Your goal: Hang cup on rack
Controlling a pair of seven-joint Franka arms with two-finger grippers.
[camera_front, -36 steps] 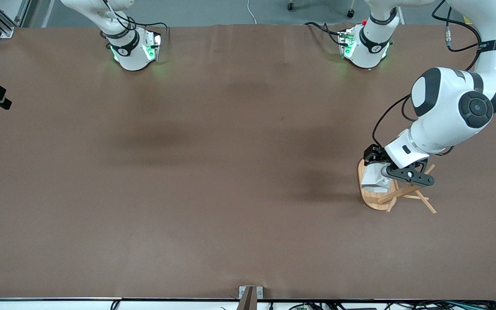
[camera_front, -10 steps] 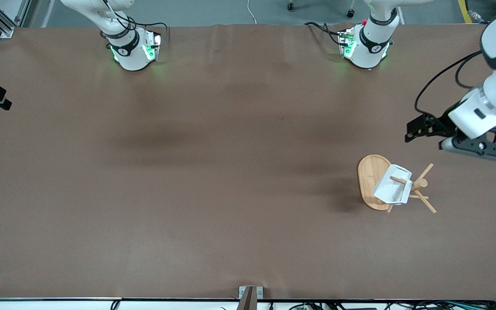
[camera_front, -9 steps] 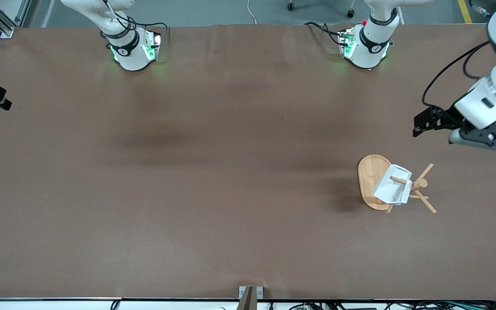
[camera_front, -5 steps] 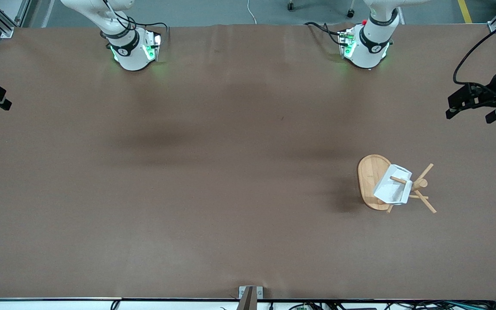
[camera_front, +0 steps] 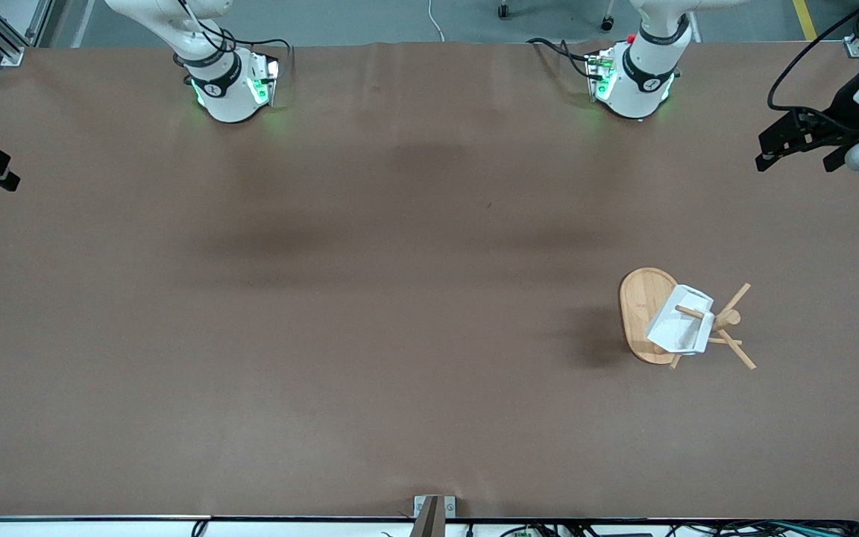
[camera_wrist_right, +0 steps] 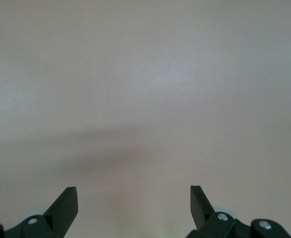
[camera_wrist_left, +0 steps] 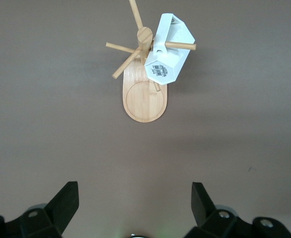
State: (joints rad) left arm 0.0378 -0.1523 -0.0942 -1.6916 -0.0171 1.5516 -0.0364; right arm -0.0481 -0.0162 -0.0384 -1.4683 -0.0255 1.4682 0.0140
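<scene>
The cup (camera_wrist_left: pixel 168 48) hangs on the rack (camera_wrist_left: pixel 144 101) (underside label visible by left wrist only).

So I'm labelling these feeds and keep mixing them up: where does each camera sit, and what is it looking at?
Front view: high across the table, facing both bases; shows the cup hung on the rack and the left gripper.
Left wrist view: looks down past its open fingers at cup and rack.
Right wrist view: open fingers over bare table.
Front and left wrist views share cup and rack.
</scene>
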